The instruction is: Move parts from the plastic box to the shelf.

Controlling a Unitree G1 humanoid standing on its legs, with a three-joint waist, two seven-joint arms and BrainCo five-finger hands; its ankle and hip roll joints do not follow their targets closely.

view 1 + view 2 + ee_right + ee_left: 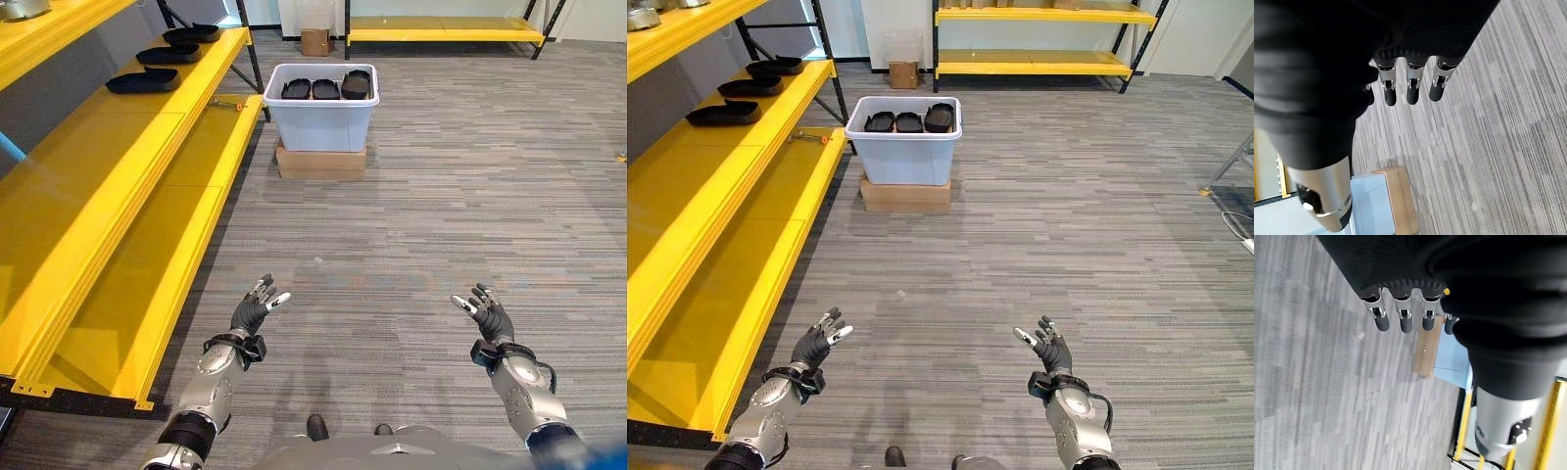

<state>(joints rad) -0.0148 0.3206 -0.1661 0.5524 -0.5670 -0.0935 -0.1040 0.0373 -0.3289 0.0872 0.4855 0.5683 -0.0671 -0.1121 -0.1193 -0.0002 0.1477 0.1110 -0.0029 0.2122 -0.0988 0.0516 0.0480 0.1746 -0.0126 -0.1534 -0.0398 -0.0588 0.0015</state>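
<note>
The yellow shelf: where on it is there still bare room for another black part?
The yellow shelf is bare along its near stretch, from the nearest of three black parts towards the robot. The far end, where the parts lie in a row, is crowded. The plastic box holds more parts.

Three black moulded parts (325,89) in one white plastic box (321,125); three black parts (143,81) on yellow shelf (118,186); one cardboard base (321,163).
</note>
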